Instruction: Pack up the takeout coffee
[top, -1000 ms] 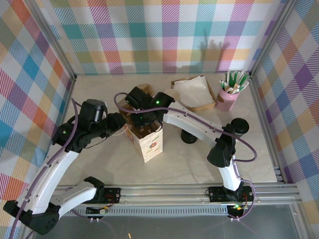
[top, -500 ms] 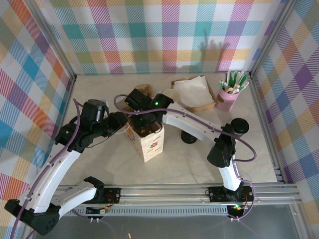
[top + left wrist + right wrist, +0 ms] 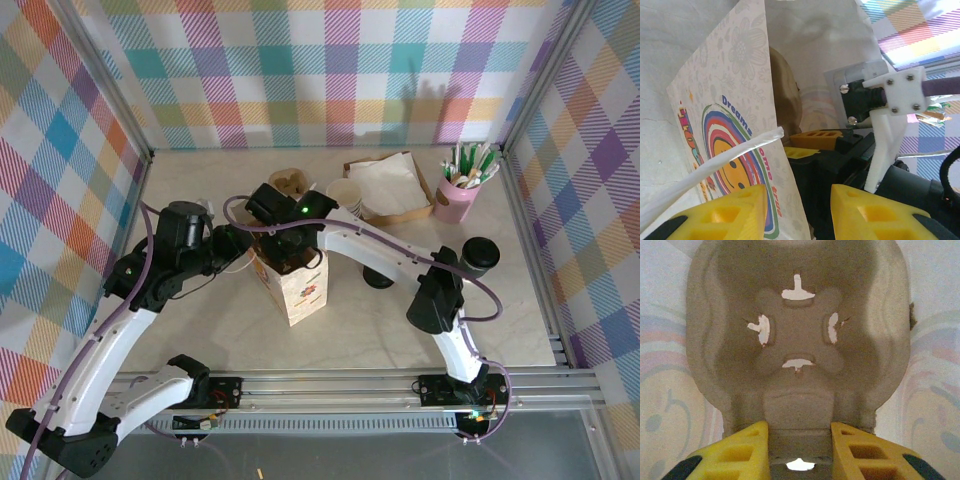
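The takeout coffee [image 3: 479, 254], a cup under a black lid, stands at the right of the table, away from both grippers. A printed white paper bag [image 3: 300, 288] stands open in the middle. My right gripper [image 3: 800, 427] reaches down into the bag's mouth, shut on a brown pulp cup carrier [image 3: 797, 340]; the bag's printed walls flank it. My left gripper [image 3: 799, 192] sits at the bag's left rim [image 3: 250, 258]. Its jaws are open astride the bag wall [image 3: 725, 100], and the white paper handle [image 3: 715, 162] lies across the printed wall.
Behind the bag are a stack of brown carriers [image 3: 290, 183], lidless cream cups [image 3: 345, 195], a brown napkin tray [image 3: 390, 185] and a pink holder of stirrers [image 3: 460, 195]. A black stack [image 3: 378, 276] stands under my right arm. Checked walls close three sides.
My right gripper has sunk lower into the bag with the carrier, uncovering the cups and carrier stack behind it. My left arm has shifted slightly at the bag's rim.
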